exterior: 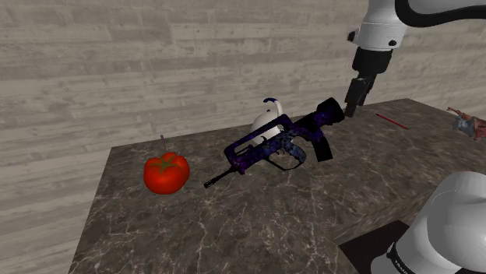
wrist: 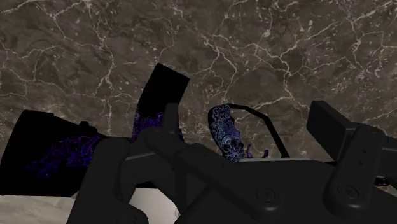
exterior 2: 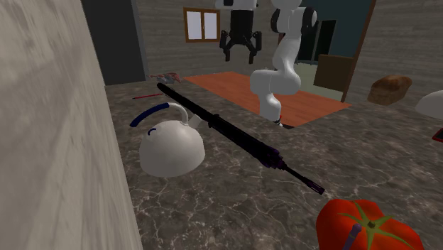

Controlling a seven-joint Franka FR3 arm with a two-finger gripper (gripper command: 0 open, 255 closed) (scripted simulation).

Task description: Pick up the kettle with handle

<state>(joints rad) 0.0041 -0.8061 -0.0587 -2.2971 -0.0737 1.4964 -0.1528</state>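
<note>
The kettle (exterior: 267,118) is white and rounded, with a dark blue arched handle (exterior 2: 152,113). It stands on the dark marble counter (exterior: 234,226) close to the pale wall. A black and purple patterned toy rifle (exterior: 276,144) lies in front of the kettle (exterior 2: 170,148), hiding part of it in the shoulder view. My gripper (exterior: 352,105) hangs open above the rifle's butt end, to the shoulder view's right of the kettle and apart from it. In the wrist view the rifle (wrist: 226,133) lies under the spread fingers (wrist: 168,124) of my gripper (wrist: 248,121), with nothing between them.
A red tomato (exterior: 166,173) sits on the counter at the shoulder view's left. A thin red stick (exterior: 391,120) and a small reddish object (exterior: 466,123) lie toward the counter's far right. The pale wall (exterior 2: 50,128) runs right behind the kettle.
</note>
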